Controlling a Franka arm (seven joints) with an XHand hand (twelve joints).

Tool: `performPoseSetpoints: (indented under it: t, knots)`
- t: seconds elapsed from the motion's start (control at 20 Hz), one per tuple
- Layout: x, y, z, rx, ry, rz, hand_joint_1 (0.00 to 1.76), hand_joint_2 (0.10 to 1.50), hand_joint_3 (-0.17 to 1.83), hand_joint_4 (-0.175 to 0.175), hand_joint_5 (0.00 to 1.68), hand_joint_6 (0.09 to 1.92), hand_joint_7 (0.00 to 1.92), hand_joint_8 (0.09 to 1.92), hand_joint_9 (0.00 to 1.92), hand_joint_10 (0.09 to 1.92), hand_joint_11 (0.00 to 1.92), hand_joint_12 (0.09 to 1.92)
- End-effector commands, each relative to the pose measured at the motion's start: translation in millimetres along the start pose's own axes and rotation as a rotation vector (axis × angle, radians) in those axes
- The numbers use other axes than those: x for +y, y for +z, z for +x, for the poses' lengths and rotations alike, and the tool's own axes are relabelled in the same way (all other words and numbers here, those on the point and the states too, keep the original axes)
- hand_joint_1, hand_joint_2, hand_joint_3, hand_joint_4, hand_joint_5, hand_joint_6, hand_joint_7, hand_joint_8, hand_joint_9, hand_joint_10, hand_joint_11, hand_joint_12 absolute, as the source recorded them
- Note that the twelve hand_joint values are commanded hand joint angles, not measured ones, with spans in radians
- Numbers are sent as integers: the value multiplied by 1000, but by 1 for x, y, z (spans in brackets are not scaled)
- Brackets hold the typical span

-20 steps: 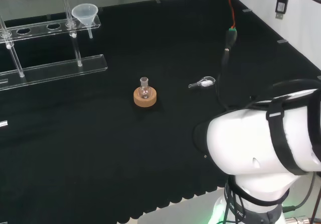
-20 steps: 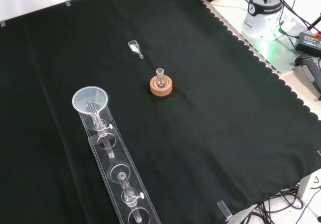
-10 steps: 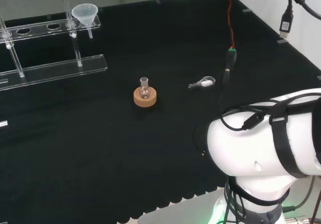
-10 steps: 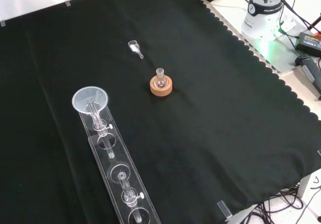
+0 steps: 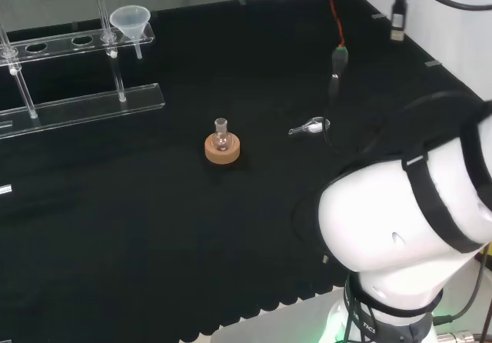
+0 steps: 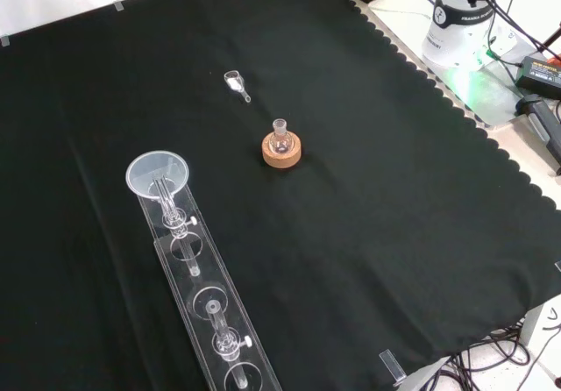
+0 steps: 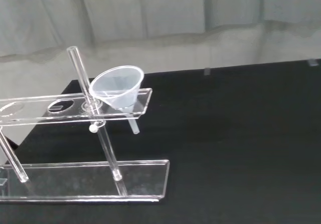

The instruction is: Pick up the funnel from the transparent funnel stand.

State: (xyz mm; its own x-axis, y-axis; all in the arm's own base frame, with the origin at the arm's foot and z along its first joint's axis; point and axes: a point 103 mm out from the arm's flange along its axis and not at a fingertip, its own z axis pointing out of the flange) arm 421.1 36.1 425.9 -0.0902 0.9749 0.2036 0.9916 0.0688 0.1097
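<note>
- In the head view, the big white arm link (image 5: 407, 228) is seen to have turned a little since a moment ago, and the hanging cables (image 5: 336, 58) at the top have swung toward the left of that view.
- Nothing on the black cloth (image 6: 368, 233) has been moved; the front view looks the same as before.
- It is judged that the arm is being swung round toward the stand and that the reach for the funnel is only just starting.
- The wrist camera is pointed at the funnel (image 7: 117, 87), which can be taken as a sign that the hand is being aimed at it from well apart.
- The state of the hand cannot be told from these pictures.
- The funnel (image 6: 158, 174) is seated in the end hole of the top shelf of the clear funnel stand (image 6: 206, 312), with its wide mouth up and its thin stem hanging down through the hole.
- In the head view, the funnel (image 5: 130, 19) is found at the far left, well apart from the arm.
- One funnel is counted, and one funnel stand.
- One small flask (image 6: 280, 135) is counted, set upright in one cork ring (image 6: 282, 152) near the middle of the cloth.
- One small clear scoop-like piece (image 6: 236, 82) is counted, lying beyond the flask in the front view; what it is cannot be told.
</note>
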Motion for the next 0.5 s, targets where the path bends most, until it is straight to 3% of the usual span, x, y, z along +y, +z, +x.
performPoseSetpoints:
  t: [0.05,0.5]
  knots:
    - [85,48,46,45,-36,-36,55,820,145,82,0,87,0,87,0,87,0,705]
    - [136,105,79,-60,-56,67,106,808,129,81,0,87,0,87,0,87,0,720]
